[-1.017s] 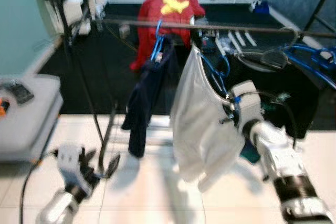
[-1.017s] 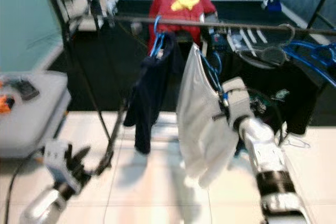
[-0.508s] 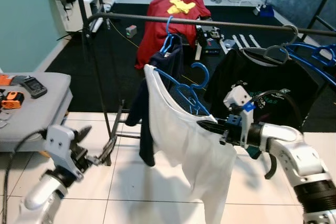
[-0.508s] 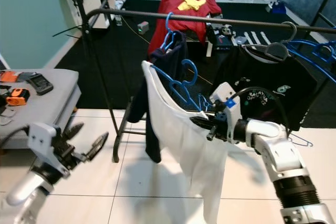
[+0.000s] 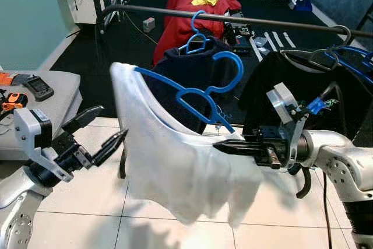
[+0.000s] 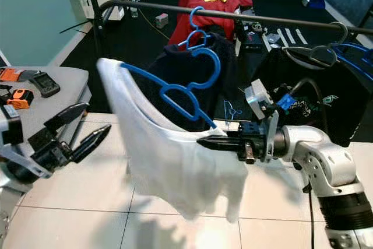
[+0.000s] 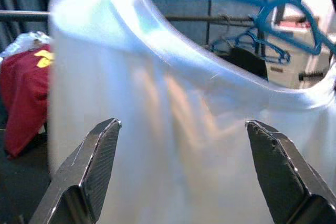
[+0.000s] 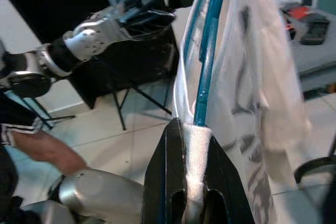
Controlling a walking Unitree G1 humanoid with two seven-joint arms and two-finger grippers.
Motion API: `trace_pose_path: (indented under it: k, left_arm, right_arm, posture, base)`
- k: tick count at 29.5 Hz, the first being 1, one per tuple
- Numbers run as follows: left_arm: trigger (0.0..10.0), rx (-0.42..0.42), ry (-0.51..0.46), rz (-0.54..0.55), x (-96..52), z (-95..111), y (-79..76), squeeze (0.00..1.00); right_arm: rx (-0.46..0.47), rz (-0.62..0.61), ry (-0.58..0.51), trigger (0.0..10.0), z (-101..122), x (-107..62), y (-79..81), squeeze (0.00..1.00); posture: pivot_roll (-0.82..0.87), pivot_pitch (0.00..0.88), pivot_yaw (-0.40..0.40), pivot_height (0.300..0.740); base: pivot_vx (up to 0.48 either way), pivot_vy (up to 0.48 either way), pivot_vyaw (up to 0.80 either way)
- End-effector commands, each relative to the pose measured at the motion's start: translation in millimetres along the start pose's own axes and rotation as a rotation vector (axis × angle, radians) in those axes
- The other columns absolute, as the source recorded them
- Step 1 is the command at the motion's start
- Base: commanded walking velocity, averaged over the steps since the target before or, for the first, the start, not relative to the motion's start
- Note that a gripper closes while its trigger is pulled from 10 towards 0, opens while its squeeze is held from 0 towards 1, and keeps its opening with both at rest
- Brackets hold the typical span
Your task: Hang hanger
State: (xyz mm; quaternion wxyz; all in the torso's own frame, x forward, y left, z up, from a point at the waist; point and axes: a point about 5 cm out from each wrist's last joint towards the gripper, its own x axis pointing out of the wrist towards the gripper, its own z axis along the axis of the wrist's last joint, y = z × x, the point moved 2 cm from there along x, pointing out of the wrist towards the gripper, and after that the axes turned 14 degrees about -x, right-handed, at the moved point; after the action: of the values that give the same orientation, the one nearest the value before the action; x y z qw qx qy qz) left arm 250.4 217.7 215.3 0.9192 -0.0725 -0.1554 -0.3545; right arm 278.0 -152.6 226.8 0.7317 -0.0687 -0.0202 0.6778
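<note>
Since half a second ago the right arm has swung the blue hanger and its white shirt out toward my left, away from the rail; the hanger now lies tilted, nearly sideways, with its hook pointing up and back toward the rail without touching it. Camera has shifted too.

Right gripper: fingers pinched together on the shirt's shoulder and the hanger arm under it. In the right wrist view white cloth is squeezed between the fingers with the blue bar running out past the tips.

Left gripper: fingers spread wide, holding nothing, tips just beside the shirt's far edge. In the left wrist view both fingers frame the white cloth; I can't tell if they touch it.

Beyond the right gripper, a navy garment hangs on the rail from another blue hanger, and a black shirt hangs above the right forearm. Red shirt lies behind the rail. Grey table with a few small devices sits beside the left arm.
</note>
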Motion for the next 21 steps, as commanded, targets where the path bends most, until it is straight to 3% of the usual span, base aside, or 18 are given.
trace_pose_path:
  k: [1,9,12,18,21]
  left_arm:
    - [10.0,0.030,0.050,0.003,-5.8,-6,5.8,0.00]
    - [10.0,0.038,0.092,-0.001,-8.3,-9,14.7,0.00]
    - [10.0,0.128,0.054,0.136,-11.3,8,44.5,0.00]
    - [10.0,0.201,0.029,0.294,-23.5,19,70.0,0.00]
    - [10.0,0.192,0.016,0.355,-29.9,17,81.2,0.00]
  right_arm:
    - [-0.022,0.062,-0.018,10.0,10,2.4,4.7,0.00]
    - [-0.009,0.117,-0.032,10.0,16,0.2,10.1,0.00]
    - [-0.016,0.140,-0.017,10.0,20,-2.0,9.8,0.00]
    - [-0.009,0.165,-0.027,10.0,23,-0.5,13.4,0.00]
    - [-0.002,0.198,-0.045,10.0,27,2.6,18.3,0.00]
  posture:
    - [-0.12,0.063,-0.030,0.740]
    - [-0.12,0.055,-0.035,0.740]
    - [-0.12,0.053,-0.028,0.740]
    - [-0.14,0.057,-0.022,0.740]
    - [-0.13,0.066,-0.015,0.740]
  base:
    - [0.000,0.000,0.00]
    - [0.000,0.000,0.00]
    - [0.000,0.000,0.00]
    - [0.000,0.000,0.00]
    - [0.000,0.000,0.00]
